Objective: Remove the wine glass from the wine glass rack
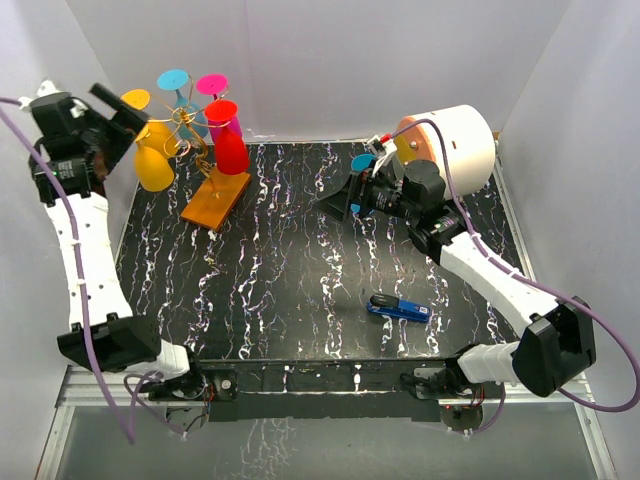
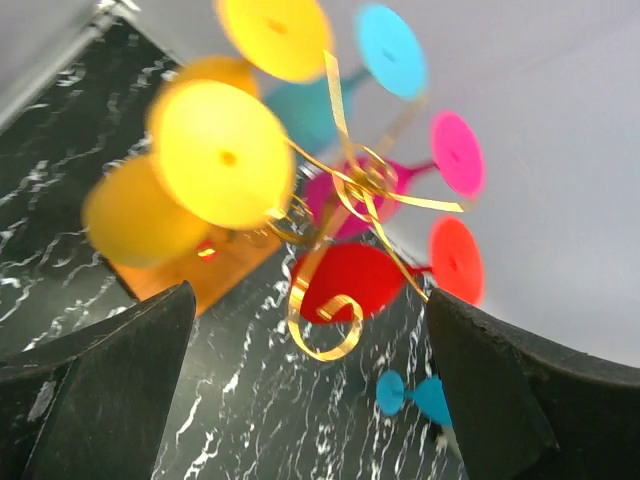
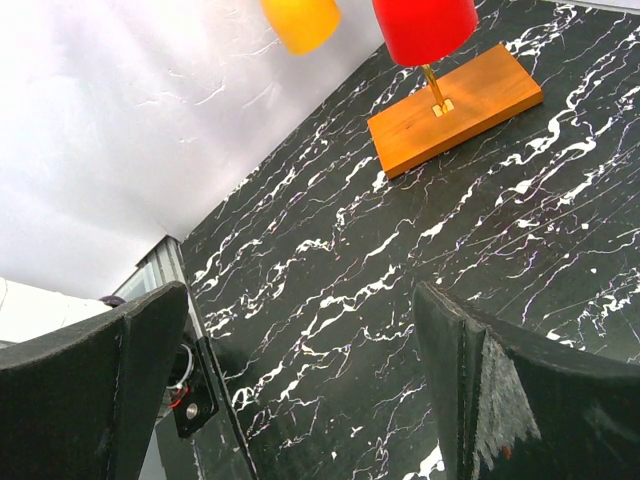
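1. The left claw point(image 2: 308, 300) is spread wide with nothing between its fingers point(image 2: 110, 390). It is raised over the far-left corner of the desk point(image 1: 300, 260), facing the wine glass rack point(image 2: 350, 190) from just beside it. That view is blurred, but it seems to touch nothing.
2. The right claw point(image 3: 300, 300) is spread just as wide and is empty, hanging over bare desk well apart from the rack's orange base point(image 3: 455, 95).
3. The left wrist view shows the round feet of the glasses caught in the rack's wire arms: a yellow foot point(image 2: 222, 152), a cyan foot point(image 2: 390, 48), a magenta foot point(image 2: 457, 152) and a red foot point(image 2: 455, 260).
4. The right wrist view shows only bowls, cut off by the top edge: the red wine glass point(image 3: 425, 28) hangs mouth-down above the base, and the yellow wine glass point(image 3: 300, 22) hangs beside it.
5. Only the overhead view shows a white drum point(image 1: 455, 140) behind the right arm and a blue object point(image 1: 398, 308) lying near the front of the desk.
6. A small cyan wine glass point(image 1: 362, 162) is off the rack, just behind the right claw. I cannot tell whether it stands or lies.
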